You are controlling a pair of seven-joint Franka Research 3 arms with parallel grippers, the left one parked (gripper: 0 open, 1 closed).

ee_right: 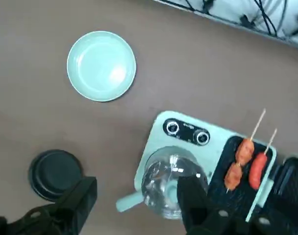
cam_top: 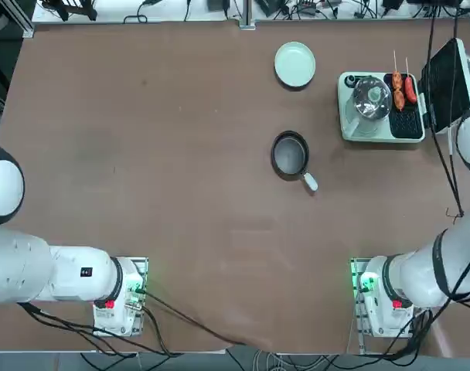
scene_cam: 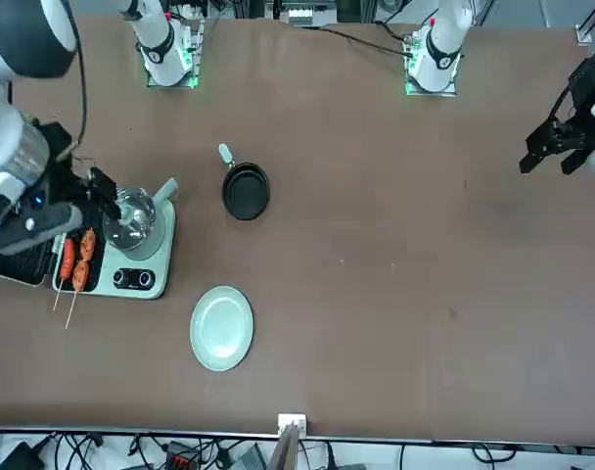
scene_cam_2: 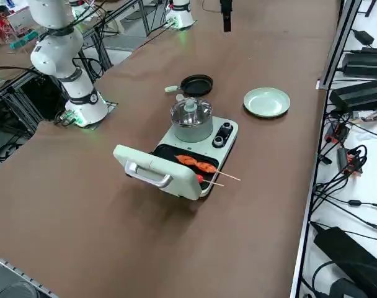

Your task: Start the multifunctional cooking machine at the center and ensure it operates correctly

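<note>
The mint-green cooking machine [cam_top: 364, 130] [scene_cam: 153, 286] [scene_cam_2: 233, 128] [ee_right: 161, 122] stands at the table's far right. Its lid [cam_top: 450, 79] [scene_cam_2: 152, 171] is hinged open. A glass-lidded steel pot [cam_top: 371, 98] [ee_right: 161, 183] sits on it beside a black grill plate carrying skewered sausages [cam_top: 403, 89] [ee_right: 247, 161]. Two dark knobs [ee_right: 172, 127] [scene_cam: 133, 279] face away from the robot. My right gripper [ee_right: 134, 198] [scene_cam: 85, 174] hangs high over the pot, open, with nothing between its fingers.
A small black frying pan [cam_top: 290, 154] [ee_right: 56, 174] with a white-tipped handle lies near the table's middle. A round pale green plate [cam_top: 294, 64] [ee_right: 101, 66] lies beyond it. Cables run along the far edge.
</note>
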